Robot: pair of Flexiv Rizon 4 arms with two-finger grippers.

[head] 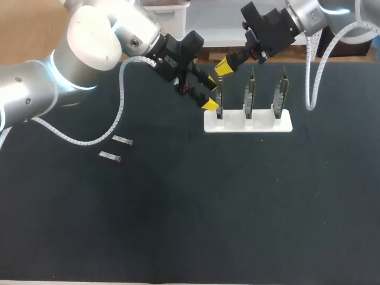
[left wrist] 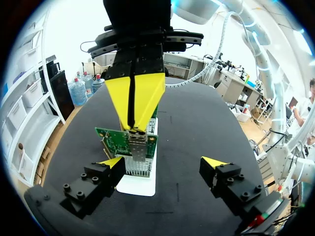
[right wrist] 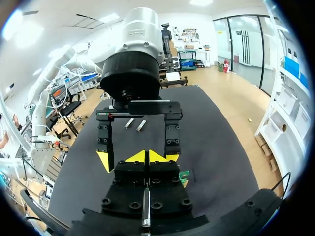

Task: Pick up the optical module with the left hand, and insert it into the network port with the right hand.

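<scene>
Module (left wrist: 134,134) stands upright in the port (left wrist: 140,153) on the green board (left wrist: 114,139), long axis vertical, nose down; right fingers (left wrist: 145,93) seem closed on its top. Left fingers (left wrist: 112,162) spread open beside the board.

Head view: light is even and diffuse, coming from overhead. The dark table (head: 178,225) soaks it up, so the white rack (head: 285,126) stands out hard against it. The white shell of my left arm (head: 95,35) is close to blown out, and a blue ring glows at its joint.

Left wrist view: the room behind is bright, so the right gripper (left wrist: 133,129) has a near-black body, though its yellow tips are well lit. There is a pale sheen on the table's far edge.

Right wrist view: ceiling lamps put highlights on the left arm's silver housing. My own gripper's black body gives little detail.
</scene>
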